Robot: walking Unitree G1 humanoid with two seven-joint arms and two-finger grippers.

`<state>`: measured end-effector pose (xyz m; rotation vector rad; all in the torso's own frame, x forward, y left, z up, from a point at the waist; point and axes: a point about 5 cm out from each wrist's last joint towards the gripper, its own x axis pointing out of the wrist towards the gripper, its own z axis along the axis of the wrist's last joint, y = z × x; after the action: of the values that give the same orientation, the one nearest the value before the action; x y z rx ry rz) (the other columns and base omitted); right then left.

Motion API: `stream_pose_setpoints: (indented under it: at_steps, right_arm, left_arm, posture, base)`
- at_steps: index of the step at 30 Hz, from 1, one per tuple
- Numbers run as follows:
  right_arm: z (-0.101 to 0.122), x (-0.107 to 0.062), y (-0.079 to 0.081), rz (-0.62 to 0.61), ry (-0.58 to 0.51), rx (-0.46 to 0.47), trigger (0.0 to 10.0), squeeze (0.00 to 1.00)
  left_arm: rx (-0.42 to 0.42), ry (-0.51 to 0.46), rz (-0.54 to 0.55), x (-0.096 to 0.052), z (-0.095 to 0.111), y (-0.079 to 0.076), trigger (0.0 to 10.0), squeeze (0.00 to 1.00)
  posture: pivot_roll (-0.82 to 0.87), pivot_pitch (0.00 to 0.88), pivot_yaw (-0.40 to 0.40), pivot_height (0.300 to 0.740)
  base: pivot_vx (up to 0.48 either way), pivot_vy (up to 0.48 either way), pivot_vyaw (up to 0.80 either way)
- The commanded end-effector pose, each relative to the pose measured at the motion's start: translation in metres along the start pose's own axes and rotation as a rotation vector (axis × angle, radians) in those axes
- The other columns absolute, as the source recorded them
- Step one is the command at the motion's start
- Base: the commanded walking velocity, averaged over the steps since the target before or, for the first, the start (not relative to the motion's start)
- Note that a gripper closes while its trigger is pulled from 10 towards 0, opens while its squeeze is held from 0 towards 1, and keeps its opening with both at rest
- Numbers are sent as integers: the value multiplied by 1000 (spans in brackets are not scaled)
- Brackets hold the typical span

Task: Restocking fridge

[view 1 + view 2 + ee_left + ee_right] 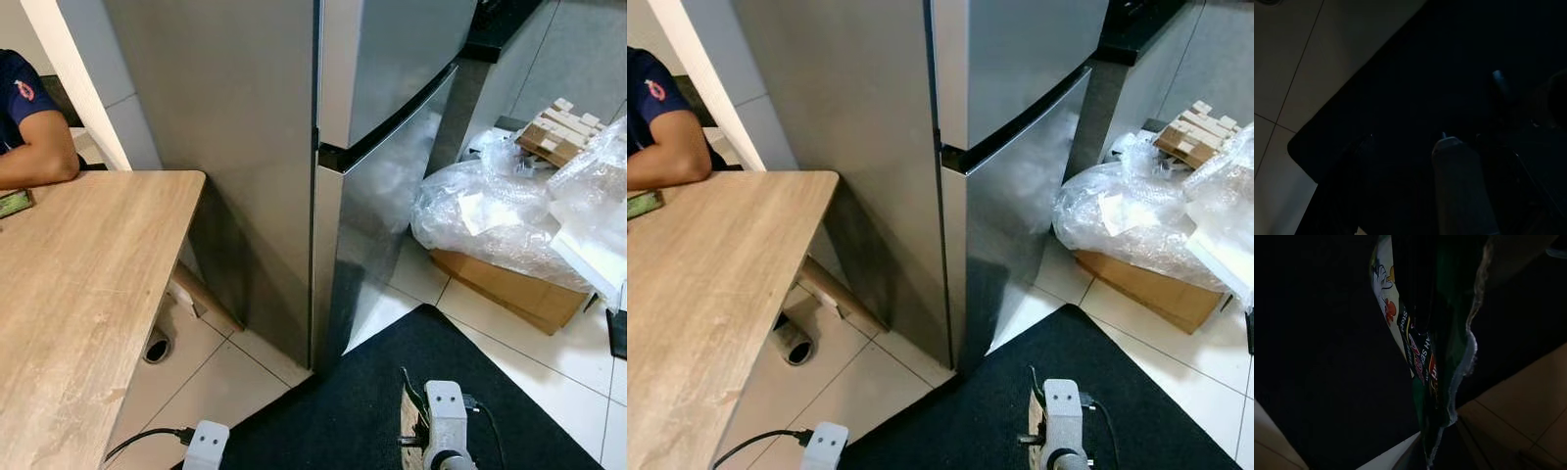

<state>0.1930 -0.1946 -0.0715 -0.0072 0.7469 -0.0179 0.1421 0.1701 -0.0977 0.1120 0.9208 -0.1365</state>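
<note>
**Fridge shut, packet in claw, stocking not begun**

I have the fridge (pixel 294 147) at twelve o'clock, both doors closed; the seam between the upper and lower door shows no gap. Nothing has gone inside, as far as I can judge, so the whole of the restock remains: open a door, place the item, close up.

The right claw (pixel 1437 382) hangs low at five o'clock over the black mat (pixel 362 392), clenched on a printed green packet (pixel 1420 362) that dangles between its fingers. That packet is the stock in hand.

The left claw (pixel 1405 161) hangs idle at seven o'clock above the mat edge, fingers apart and empty, in deep shade.

The bench (pixel 78 284) sits at nine o'clock, with a person's arm (pixel 39 152) resting at its far end. Plastic-wrapped goods (pixel 500 206) on a carton (pixel 509 289) lie at two o'clock.
</note>
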Motion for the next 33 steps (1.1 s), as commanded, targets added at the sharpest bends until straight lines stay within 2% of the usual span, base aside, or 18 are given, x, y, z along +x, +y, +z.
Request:
stream_pose_setpoints:
  at_steps: [1,3,6,9,11,18,26,29,33]
  right_arm:
    - [1,0,2,17,-7,-13,10000,0]
    - [3,1,3,26,-9,-23,10000,0]
    - [13,6,12,77,-19,-78,10000,0]
    - [19,8,17,94,-29,-89,10000,0]
    - [28,11,23,119,-60,-105,10000,0]
    - [40,15,29,132,-88,-107,10000,0]
    - [48,16,31,135,-137,-22,10000,0]
    - [46,15,30,136,-142,31,10000,0]
    - [39,13,25,99,-119,72,10000,0]
  left_arm:
    - [-26,17,7,-2,-8,-4,10000,0]
    - [-32,17,13,-2,-8,-3,10000,0]
    - [-50,10,40,-6,-13,11,10000,0]
    - [-58,7,58,-9,-15,20,10000,0]
    - [-67,4,77,-11,-16,31,10000,0]
    - [-71,-5,96,-14,-16,43,10000,0]
    - [-80,-86,129,-6,15,54,10000,0]
    - [-86,-132,144,-4,28,58,10000,0]
    - [-86,-153,127,-3,33,58,10000,0]
  posture:
    - [-56,56,-7,740]
    - [-56,56,-7,740]
    - [-26,63,-21,740]
    - [-22,64,-23,740]
    - [6,68,-33,740]
    - [44,70,-33,740]
    - [77,74,-4,740]
    - [63,73,13,740]
    - [50,70,22,740]
  base:
    - [0,0,0]
    - [0,0,0]
    - [0,0,0]
    - [0,0,0]
    - [0,0,0]
    - [0,0,0]
    - [0,0,0]
    - [0,0,0]
    - [0,0,0]
